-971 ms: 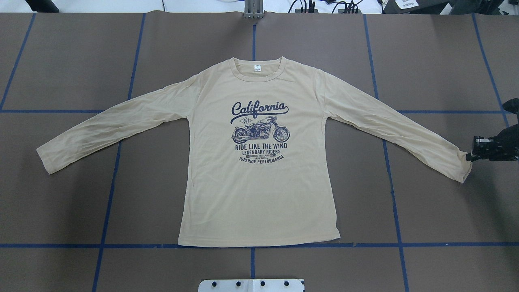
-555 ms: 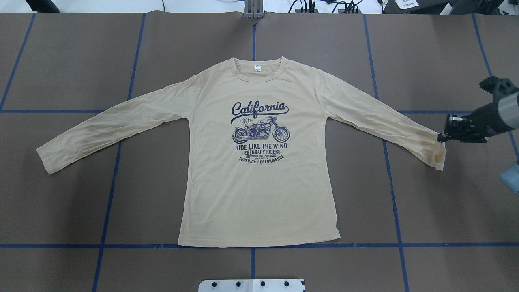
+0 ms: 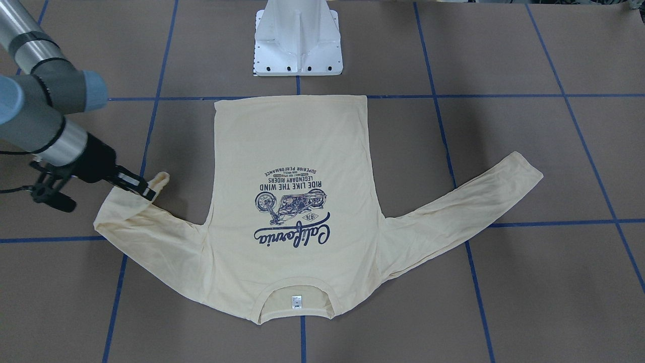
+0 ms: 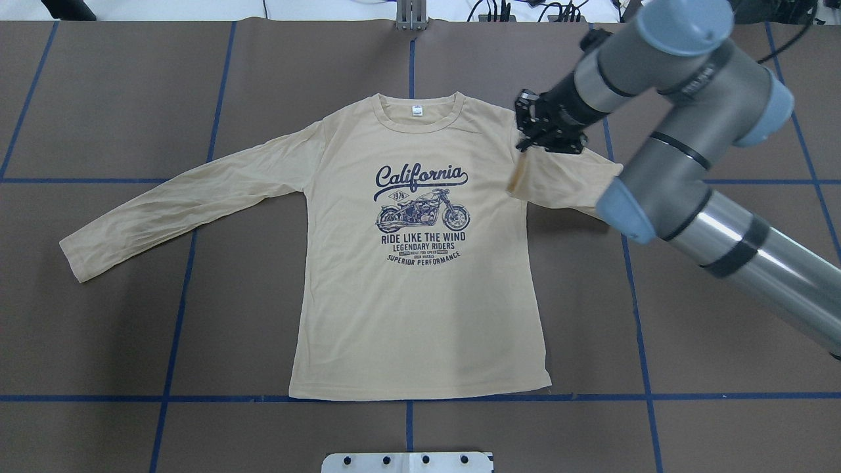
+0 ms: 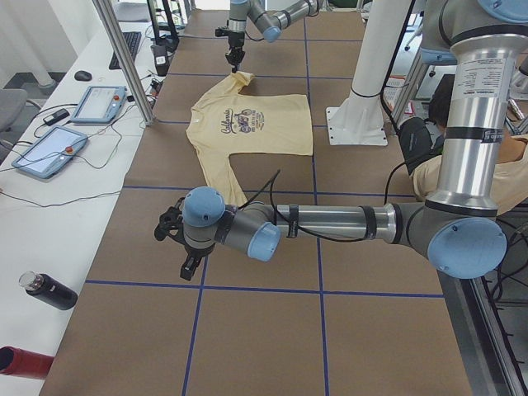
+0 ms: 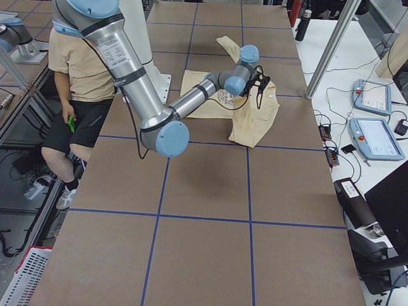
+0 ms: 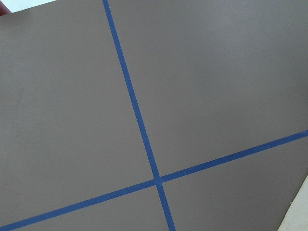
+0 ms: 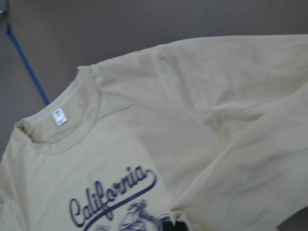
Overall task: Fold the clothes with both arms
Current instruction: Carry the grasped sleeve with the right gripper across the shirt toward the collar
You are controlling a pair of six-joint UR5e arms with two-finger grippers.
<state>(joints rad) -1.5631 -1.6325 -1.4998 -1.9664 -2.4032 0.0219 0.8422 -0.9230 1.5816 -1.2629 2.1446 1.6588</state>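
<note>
The cream-yellow shirt (image 4: 420, 309) lies flat, print up, with its neck tag (image 4: 416, 110) at the far side. My right gripper (image 4: 524, 142) is shut on the cuff of the shirt's right sleeve (image 4: 565, 184) and holds it raised over the right shoulder, so the sleeve is doubled back toward the body. The front view shows the same grip (image 3: 147, 192) on the cuff (image 3: 161, 179). The other sleeve (image 4: 177, 203) lies stretched out flat. My left gripper (image 5: 171, 229) shows only in the exterior left view, over bare table well away from the shirt; I cannot tell if it is open.
The white base pedestal (image 3: 298, 40) stands behind the shirt's hem. Blue tape lines (image 4: 176, 315) grid the brown table. Tablets (image 5: 49, 150) and bottles (image 5: 48, 290) sit on a side bench. A seated person (image 6: 80, 83) is beside the robot.
My right gripper has carried the cuff from near the table's right edge up, inward and farther away, folding the right sleeve back toward the shoulder. The rest of the shirt has not moved.
</note>
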